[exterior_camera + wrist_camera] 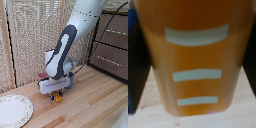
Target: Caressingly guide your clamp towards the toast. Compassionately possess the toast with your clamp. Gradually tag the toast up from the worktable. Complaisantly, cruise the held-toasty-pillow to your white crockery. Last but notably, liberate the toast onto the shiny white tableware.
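The clamp [57,96] grips the orange toast [58,98] between its fingers, low over the wooden worktable [90,102]; the white crockery [14,110] sits apart toward the exterior view's left; toast fills the wrist view [195,60].

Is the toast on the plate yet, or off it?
Off it. The toast sits under the claw, over the table, apart from the plate on the exterior view's left.
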